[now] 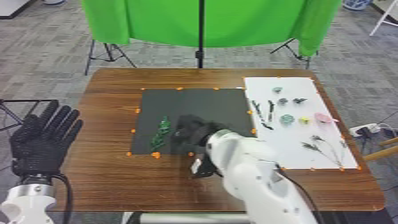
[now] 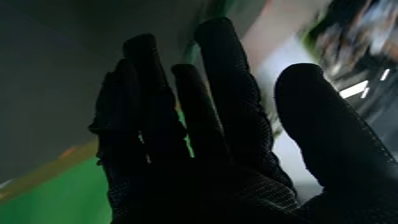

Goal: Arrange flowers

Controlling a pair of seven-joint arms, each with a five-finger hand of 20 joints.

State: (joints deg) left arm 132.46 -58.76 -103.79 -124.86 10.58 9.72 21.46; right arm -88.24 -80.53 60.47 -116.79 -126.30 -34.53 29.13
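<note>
Right hand (image 1: 200, 131), centre: is standing wide. Left hand (image 1: 40, 147), far left: likewise. Sprig (image 1: 161, 134), left of centre: is lying on mat (image 1: 187, 100). Flowers (image 1: 287, 119), right: are lying on sheet (image 1: 298, 136). Risk: low sweep dragging sprig askew.

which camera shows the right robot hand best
The right wrist view: the right robot hand is large and close, its straight fingers and thumb distinct. The head view shows it small, dark against the dark sheet.
</note>
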